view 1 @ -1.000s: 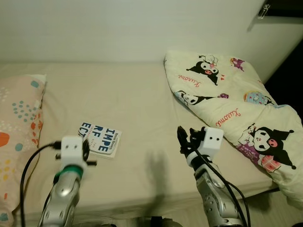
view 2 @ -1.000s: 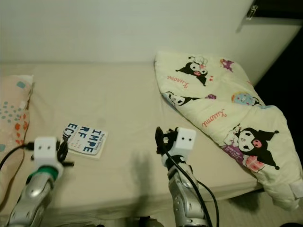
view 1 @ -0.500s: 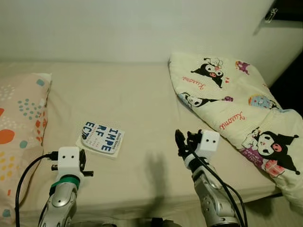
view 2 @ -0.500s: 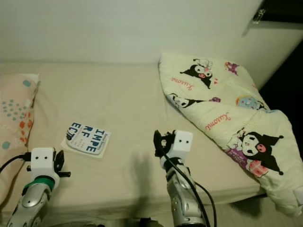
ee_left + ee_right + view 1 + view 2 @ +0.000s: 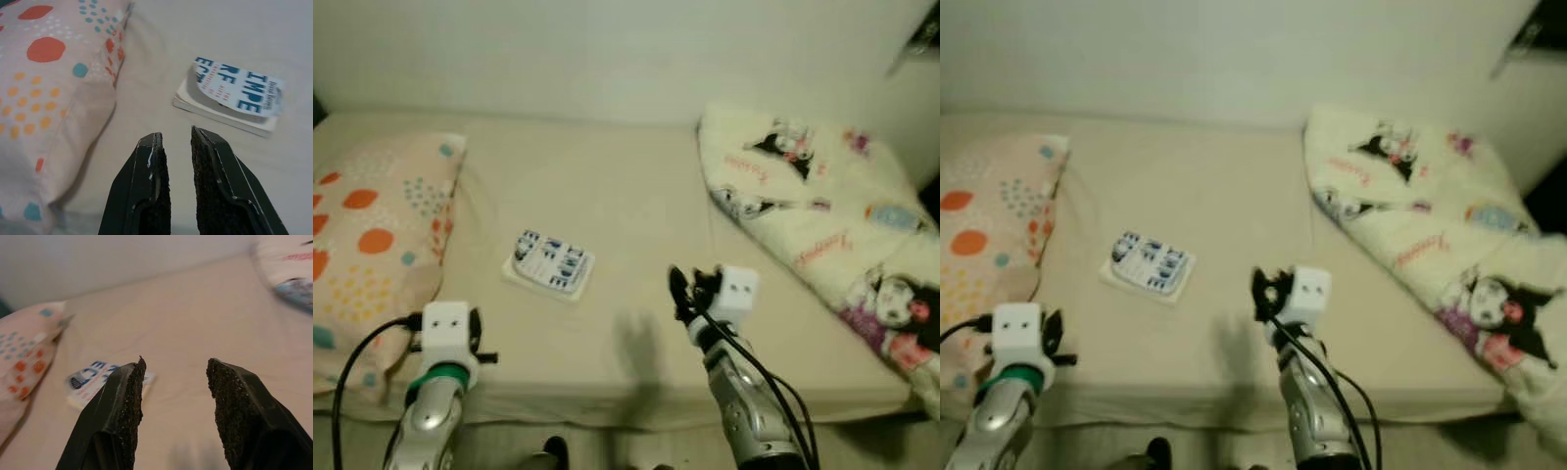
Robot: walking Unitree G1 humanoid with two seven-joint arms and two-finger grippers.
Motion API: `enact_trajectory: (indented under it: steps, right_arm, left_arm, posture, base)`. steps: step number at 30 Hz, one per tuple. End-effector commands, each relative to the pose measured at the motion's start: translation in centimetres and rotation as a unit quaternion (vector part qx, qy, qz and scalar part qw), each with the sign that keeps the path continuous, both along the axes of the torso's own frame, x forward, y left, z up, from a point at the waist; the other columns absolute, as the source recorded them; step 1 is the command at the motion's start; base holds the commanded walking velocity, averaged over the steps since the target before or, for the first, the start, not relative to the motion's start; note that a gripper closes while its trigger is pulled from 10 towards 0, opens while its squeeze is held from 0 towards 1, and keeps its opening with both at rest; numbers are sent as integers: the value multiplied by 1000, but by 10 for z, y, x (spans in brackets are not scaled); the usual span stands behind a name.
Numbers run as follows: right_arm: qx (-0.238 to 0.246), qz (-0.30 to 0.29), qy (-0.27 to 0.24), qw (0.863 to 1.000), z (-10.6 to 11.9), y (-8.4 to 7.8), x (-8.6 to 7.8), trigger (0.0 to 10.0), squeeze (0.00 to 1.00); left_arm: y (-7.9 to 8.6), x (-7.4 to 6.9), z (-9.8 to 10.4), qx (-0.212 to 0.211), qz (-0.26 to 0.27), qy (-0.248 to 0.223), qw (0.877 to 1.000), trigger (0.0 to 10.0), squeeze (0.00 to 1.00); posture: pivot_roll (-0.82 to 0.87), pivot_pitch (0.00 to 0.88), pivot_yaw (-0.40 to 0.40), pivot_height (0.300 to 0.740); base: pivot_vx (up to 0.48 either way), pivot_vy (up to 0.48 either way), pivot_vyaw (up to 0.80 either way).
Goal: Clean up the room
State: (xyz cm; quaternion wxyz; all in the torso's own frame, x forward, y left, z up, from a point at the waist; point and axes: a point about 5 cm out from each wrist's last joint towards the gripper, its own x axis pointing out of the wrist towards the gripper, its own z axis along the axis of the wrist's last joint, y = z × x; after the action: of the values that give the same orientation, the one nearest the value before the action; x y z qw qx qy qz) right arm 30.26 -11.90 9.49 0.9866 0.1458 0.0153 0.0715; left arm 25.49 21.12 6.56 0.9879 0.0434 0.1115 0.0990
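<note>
Flat on the bed [image 5: 607, 196] lies a book [image 5: 549, 264], cover up, much nearer the pillow [image 5: 372, 235] at the robot's left than the blanket [image 5: 822, 215] heaped at its right. Its long axis runs slantwise across the mattress: in the head views one short end points toward the pillow and the wall, the other toward the robot and the blanket. The blue cover lettering runs across that long axis, and the cover bows up a little off the pages in the left wrist view. Book and pillow lie near each other but apart; book and blanket are well apart.

Both arms are raised over the near edge of the bed. The left hand [image 5: 175, 142] hangs near the pillow's lower corner, its fingers [image 5: 152, 161] nearly pressed together with a thin gap between them, pinching nothing, pointing toward the book, which lies ahead of the tips. The right hand [image 5: 175, 369] sits nearer the middle of the bed, fingers [image 5: 131, 382] spread wide and empty, with the book ahead beyond its one tip.
</note>
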Motion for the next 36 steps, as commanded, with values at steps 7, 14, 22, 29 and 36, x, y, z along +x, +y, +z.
enact_trajectory:
  steps: [7, 14, 22, 29, 36]
  right_arm:
    - [-3, -3, 10, 1000, -7, -1, -1, 10000, 0]
    - [-7, -4, 11, 1000, -8, -2, -1, 10000, 0]
    - [-7, -8, 12, 1000, -9, -3, -2, 10000, 0]
    - [-8, -11, 13, 1000, -10, -5, -2, 10000, 0]
    - [-8, -12, 15, 1000, -11, -5, -2, 10000, 0]
  left_arm:
    - [-2, -1, -3, 3, -2, 13, 1000, 10000, 0]
    - [-4, 0, -2, 2, -5, 13, 1000, 10000, 0]
    - [-5, -1, -3, 2, -7, 16, 1000, 10000, 0]
    - [-4, -1, -3, 4, -9, 19, 1000, 10000, 0]
    - [-4, -1, -4, 6, -7, 20, 1000, 10000, 0]
  posture:
    - [125, 73, 0, 740]
    - [124, 72, 1, 740]
    - [121, 76, 5, 740]
    - [121, 80, 8, 740]
    - [124, 80, 8, 740]
  base:
    - [-363, 0, 0]
    - [-368, 0, 0]
    - [-368, 0, 0]
    - [-366, 0, 0]
    - [-367, 0, 0]
